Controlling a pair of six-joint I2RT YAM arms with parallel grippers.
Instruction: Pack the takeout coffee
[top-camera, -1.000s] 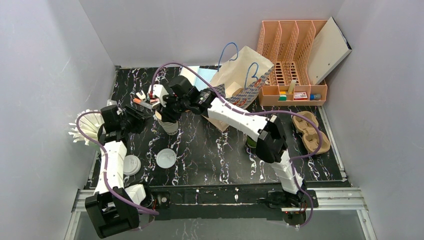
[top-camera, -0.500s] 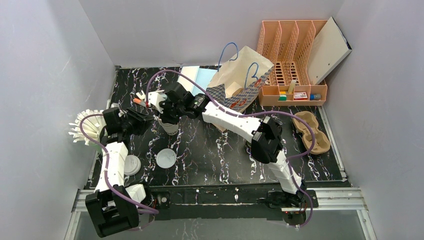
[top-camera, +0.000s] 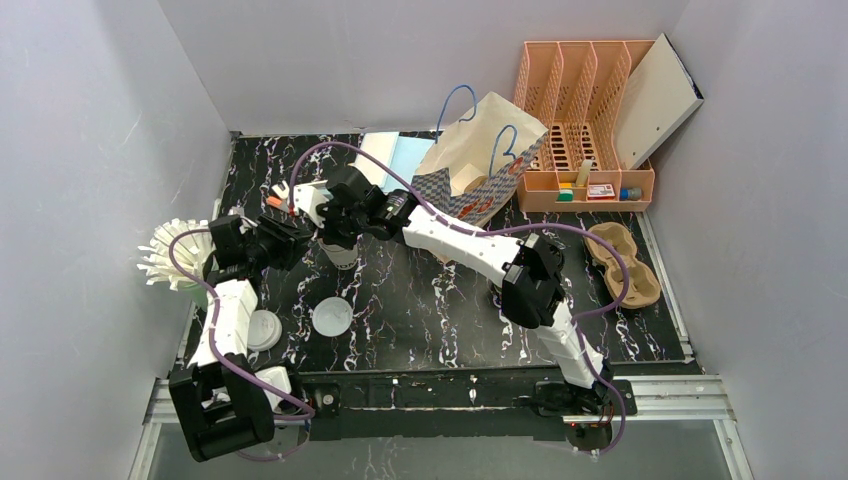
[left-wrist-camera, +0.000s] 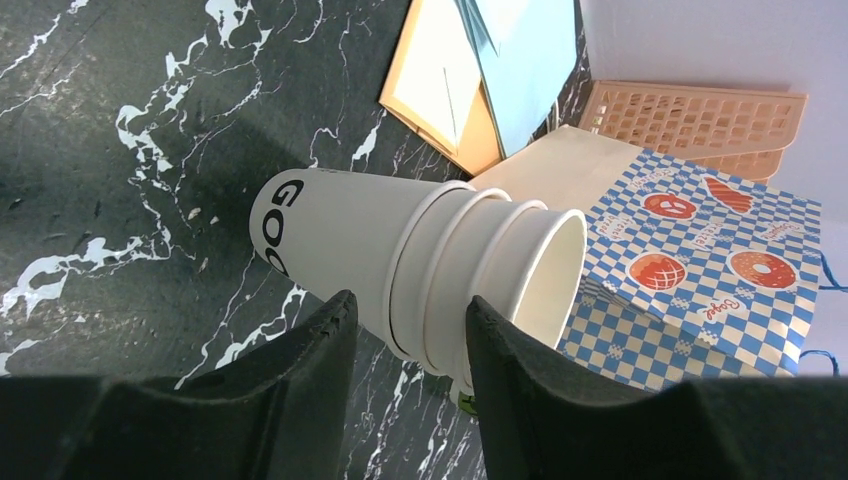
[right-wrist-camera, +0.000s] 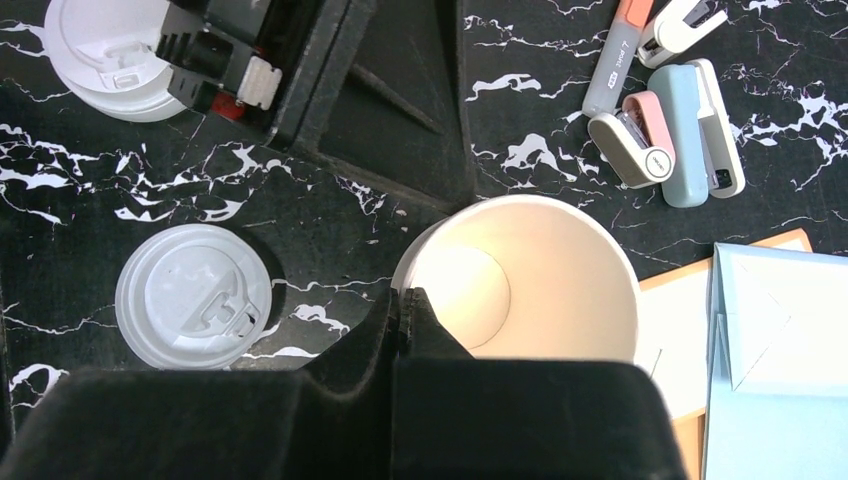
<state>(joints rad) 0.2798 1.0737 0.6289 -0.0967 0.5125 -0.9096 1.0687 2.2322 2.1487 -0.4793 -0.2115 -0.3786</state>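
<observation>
Black marbled surface; left pincer stood spread astride stacked cream cups; right pincer pressed shut at their rim

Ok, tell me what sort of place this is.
Probably a mock takeout-coffee counter set up inside a robot test cell. The signs are stacked cream paper cups, a flat white plastic lid and a blue-checked paper bag printed with doughnuts.

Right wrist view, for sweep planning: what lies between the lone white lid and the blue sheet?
That view shows an open paper cup, the right gripper at its rim.
</observation>
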